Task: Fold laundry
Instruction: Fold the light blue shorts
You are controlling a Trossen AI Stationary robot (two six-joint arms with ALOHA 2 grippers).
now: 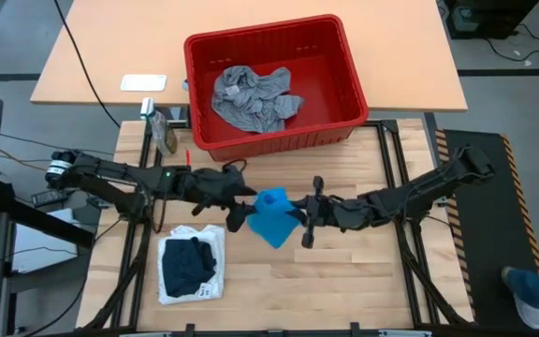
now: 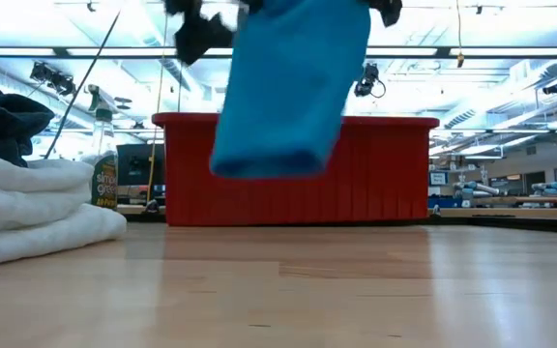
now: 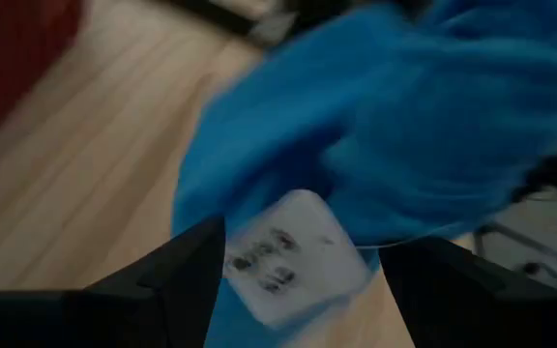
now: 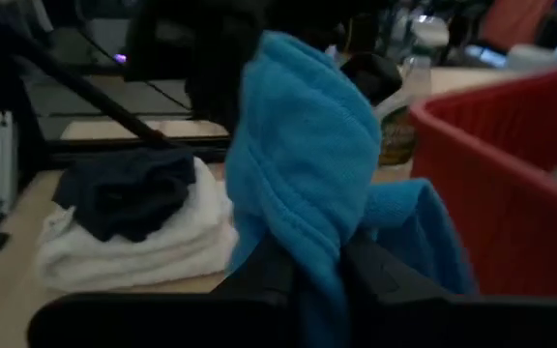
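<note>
Pale wooden tabletop [image 1: 344, 281] carried a red basket [image 1: 349, 65] at its far edge, and every place below was taken from that basket. Inside it lay a crumpled grey garment [image 1: 254, 97]. Just in front of the basket, a bright blue garment [image 1: 274, 217] hung in the air between the two arms, clear of the wood. The right hand [image 4: 317, 275] was closed on the blue garment, pinching a bunched fold, and bore its weight. The left hand [image 3: 303, 280] stood with its fingers spread wide at the cloth's other side, the white label between them, gripping nothing that could be seen. Off to the left of the basket's front sat a stack of folded white cloth [image 1: 206, 281] with a dark navy garment [image 1: 187, 262] on top. The fold of the blue piece looked underway; next, the left hand probably needed a fresh corner to spread it flat.
</note>
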